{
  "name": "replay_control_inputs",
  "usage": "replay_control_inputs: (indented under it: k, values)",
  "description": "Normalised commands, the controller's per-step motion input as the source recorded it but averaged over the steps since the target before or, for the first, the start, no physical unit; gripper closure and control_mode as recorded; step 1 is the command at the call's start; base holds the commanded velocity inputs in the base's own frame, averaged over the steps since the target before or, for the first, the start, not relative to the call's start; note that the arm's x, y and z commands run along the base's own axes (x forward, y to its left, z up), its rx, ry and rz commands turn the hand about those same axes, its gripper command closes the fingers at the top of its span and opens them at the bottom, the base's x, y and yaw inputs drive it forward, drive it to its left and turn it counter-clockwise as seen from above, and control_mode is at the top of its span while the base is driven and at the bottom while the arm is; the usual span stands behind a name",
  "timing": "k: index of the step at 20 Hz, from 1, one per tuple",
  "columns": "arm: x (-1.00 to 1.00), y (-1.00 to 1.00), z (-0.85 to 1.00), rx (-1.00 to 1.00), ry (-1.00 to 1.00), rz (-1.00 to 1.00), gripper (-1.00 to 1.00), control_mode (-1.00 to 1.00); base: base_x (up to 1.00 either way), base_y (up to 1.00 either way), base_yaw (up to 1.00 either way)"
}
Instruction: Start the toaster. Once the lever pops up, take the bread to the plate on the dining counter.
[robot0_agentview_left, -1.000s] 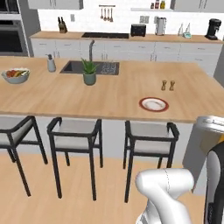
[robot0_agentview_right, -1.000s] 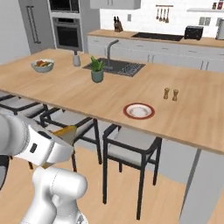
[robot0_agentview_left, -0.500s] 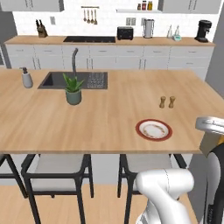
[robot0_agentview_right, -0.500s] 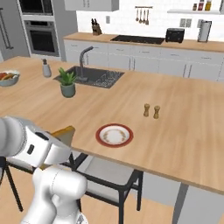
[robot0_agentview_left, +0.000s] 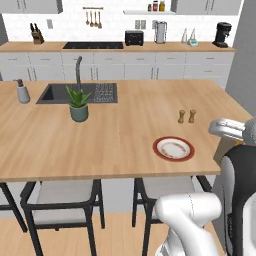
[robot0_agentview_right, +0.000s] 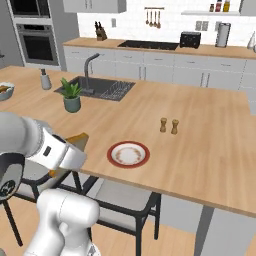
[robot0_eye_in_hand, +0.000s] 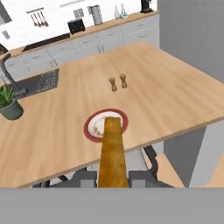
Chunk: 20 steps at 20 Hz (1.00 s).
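My gripper (robot0_eye_in_hand: 112, 177) is shut on the bread (robot0_eye_in_hand: 111, 151), a tan slice seen edge-on that sticks out forward between the fingertips (robot0_eye_in_hand: 87, 177). It hangs in front of the near edge of the dining counter (robot0_agentview_left: 100, 140), short of the red-rimmed white plate (robot0_eye_in_hand: 91, 127). That plate (robot0_agentview_left: 173, 148) lies close to the counter's near edge, straight ahead of my hand. The bread (robot0_agentview_right: 79, 140) also peeks out beside my wrist in the right base view, left of the plate (robot0_agentview_right: 128, 154). The black toaster (robot0_agentview_left: 134, 37) stands on the far wall counter.
Two small shakers (robot0_agentview_left: 186, 116) stand just beyond the plate. A potted plant (robot0_agentview_left: 79, 105), an inset sink (robot0_agentview_left: 75, 92) with faucet and a soap dispenser (robot0_agentview_left: 22, 91) lie further left. Dark stools (robot0_agentview_left: 60, 200) are tucked under the counter's near edge. A bowl (robot0_agentview_right: 4, 91) sits far left.
The whole picture has shifted as the base drove along and closer to the dining counter, so the plate now looks nearer. The gripper stays shut on the bread.
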Motion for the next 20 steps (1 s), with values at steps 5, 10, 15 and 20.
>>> replay_control_inputs:
  k: [5, 10, 15, 20]
  values:
    - [0.98, -0.08, -0.01, 0.33, 0.0, 0.23, 1.0, -1.0, 0.0, 0.0, 0.0]
    - [1.0, -0.05, -0.55, 0.08, 0.0, 0.25, 1.0, -1.0, 0.0, 0.0, 0.0]
    - [1.0, -0.39, -0.96, 0.06, 0.0, 0.22, 1.0, -1.0, 0.0, 0.0, 0.0]
    - [1.0, -0.28, -0.66, 0.06, 0.12, 0.25, 1.0, -1.0, 0.0, 0.0, 0.0]
